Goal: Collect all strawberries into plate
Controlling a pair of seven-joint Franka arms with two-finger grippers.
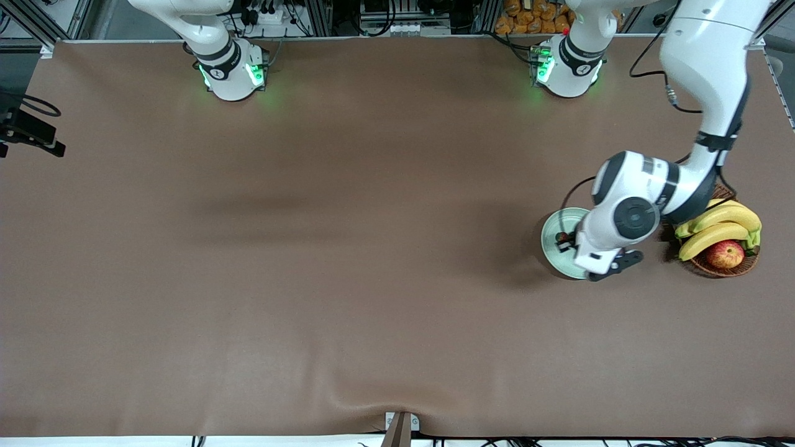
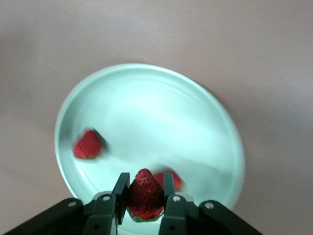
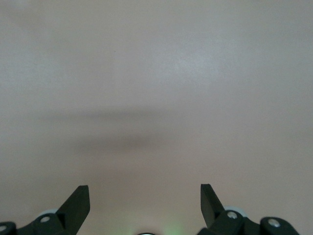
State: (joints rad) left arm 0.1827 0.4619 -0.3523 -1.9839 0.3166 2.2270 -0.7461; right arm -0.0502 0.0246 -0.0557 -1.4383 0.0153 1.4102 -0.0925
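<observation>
The pale mint-green plate (image 1: 551, 231) lies toward the left arm's end of the table, partly under the left arm's wrist. My left gripper (image 2: 145, 177) is over the plate (image 2: 156, 112), shut on a red strawberry (image 2: 145, 196) held tip forward. Two more strawberries lie on the plate: one (image 2: 88, 145) near its rim, one (image 2: 175, 180) partly hidden by a finger (image 2: 168, 183). In the front view a bit of red strawberry (image 1: 562, 236) shows beside the left gripper (image 1: 566, 243). My right gripper (image 3: 145, 188) is open and empty over bare table; the right arm waits.
A brown wicker basket (image 1: 723, 268) with yellow bananas (image 1: 720, 223) and a red-yellow apple (image 1: 725, 253) stands beside the plate, closer to the table's end. The brown table cover (image 1: 348, 248) stretches toward the right arm's end.
</observation>
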